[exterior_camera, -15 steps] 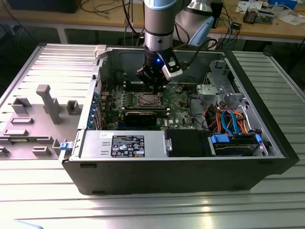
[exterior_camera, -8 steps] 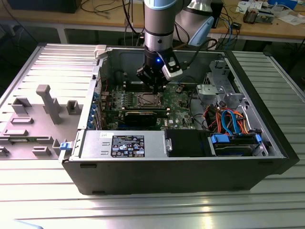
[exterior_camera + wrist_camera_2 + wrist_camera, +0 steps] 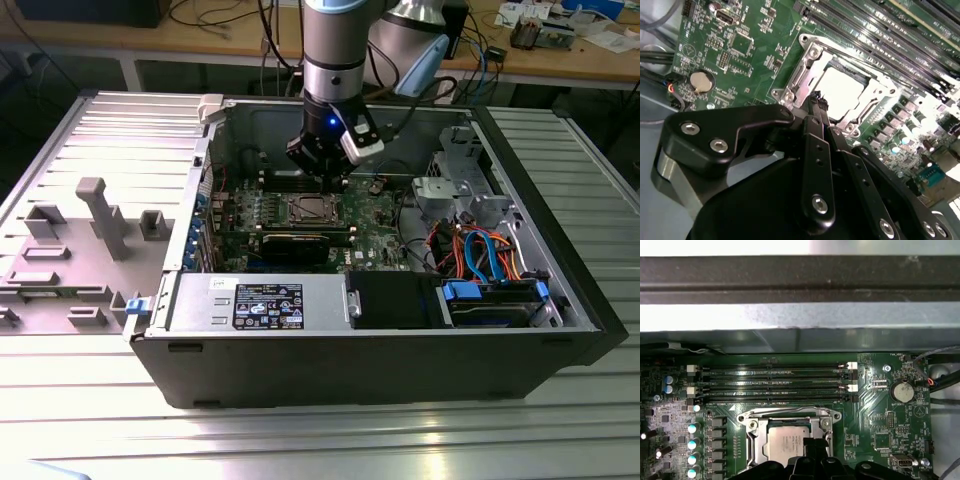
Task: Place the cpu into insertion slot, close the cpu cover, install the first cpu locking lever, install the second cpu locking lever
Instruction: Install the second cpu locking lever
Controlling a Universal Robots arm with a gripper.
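The cpu, a silvery square chip, lies in the insertion slot on the green board, hiding the pin field. The cpu cover, a silver frame, lies flat around the chip. A thin wire lever runs along the frame's edge beside the memory slots. My gripper is shut with nothing in it. Its black tips hover at the frame's edge on the coin-battery side; whether they touch it I cannot tell.
Long black memory slots run beside the socket, and a coin battery sits nearby. A black graphics card, power supply and drive cage with cables crowd the case. The case wall rises close behind.
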